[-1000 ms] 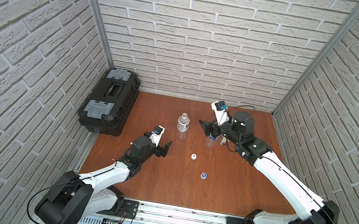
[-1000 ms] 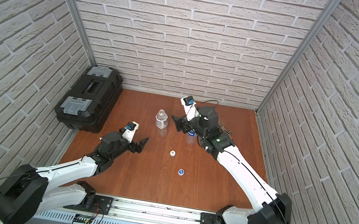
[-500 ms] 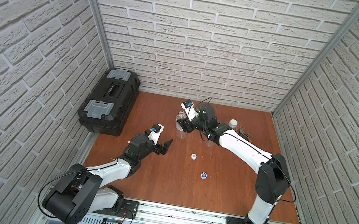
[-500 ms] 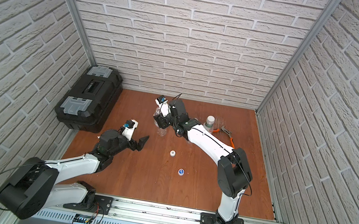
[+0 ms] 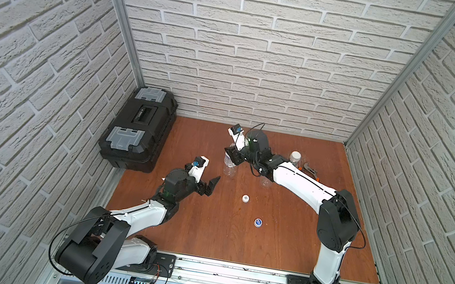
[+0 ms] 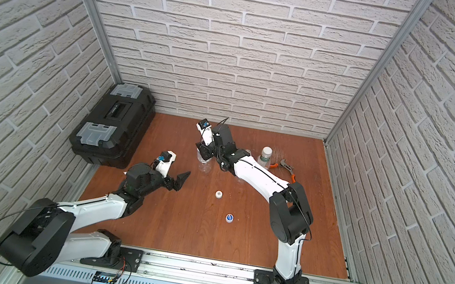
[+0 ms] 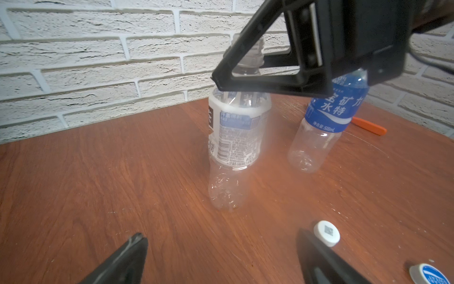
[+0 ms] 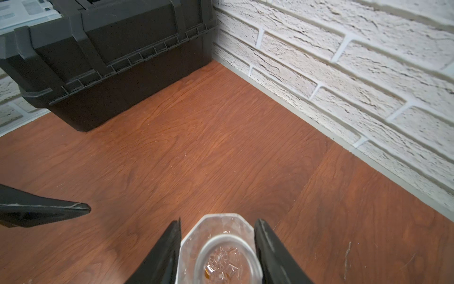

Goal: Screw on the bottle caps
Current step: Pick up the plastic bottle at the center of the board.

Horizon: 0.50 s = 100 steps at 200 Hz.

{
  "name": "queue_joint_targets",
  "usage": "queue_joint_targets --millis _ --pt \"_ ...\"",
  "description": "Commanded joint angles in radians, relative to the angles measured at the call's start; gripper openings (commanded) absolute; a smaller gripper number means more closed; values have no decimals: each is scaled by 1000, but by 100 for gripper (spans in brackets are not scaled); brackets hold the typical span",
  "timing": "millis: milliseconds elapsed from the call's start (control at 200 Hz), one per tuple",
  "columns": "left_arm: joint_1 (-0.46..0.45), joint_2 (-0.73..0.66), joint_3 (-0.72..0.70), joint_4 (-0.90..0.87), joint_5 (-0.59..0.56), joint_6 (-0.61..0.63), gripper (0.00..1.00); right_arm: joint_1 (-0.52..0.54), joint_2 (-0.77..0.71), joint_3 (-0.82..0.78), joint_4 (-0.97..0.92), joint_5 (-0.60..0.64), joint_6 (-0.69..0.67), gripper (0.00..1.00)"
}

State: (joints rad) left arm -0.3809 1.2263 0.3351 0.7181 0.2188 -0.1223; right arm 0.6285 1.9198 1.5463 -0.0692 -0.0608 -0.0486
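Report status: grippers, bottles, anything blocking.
Left gripper open. Right gripper gripping white-labelled bottle at the top, uncapped. White cap, blue cap loose. Nothing blocking.

Your right gripper (image 8: pixel 218 222) is swinging off the blue-labelled bottle (image 7: pixel 324 123) and across to the white-labelled bottle (image 7: pixel 233 137); its jaws are closing in against that bottle's shoulders.

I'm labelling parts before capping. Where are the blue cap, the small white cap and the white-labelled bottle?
blue cap (image 5: pixel 258 222): in a top view, centre of its top.
small white cap (image 7: pixel 326 232): left wrist view, its flat top.
white-labelled bottle (image 7: pixel 237 134): left wrist view, middle of its label.
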Motion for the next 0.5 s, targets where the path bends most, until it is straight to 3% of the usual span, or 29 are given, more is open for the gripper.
queue_joint_targets --millis 0,170,495 --pt "6 10 18 48 25 26 98 2 -26 -3 62 -11 23 39" --pt "-1 16 -14 131 91 67 98 2 -88 -22 28 -16 25 23" --pt "-28 -6 -32 301 230 172 98 4 -384 -184 -17 -107 122 14"
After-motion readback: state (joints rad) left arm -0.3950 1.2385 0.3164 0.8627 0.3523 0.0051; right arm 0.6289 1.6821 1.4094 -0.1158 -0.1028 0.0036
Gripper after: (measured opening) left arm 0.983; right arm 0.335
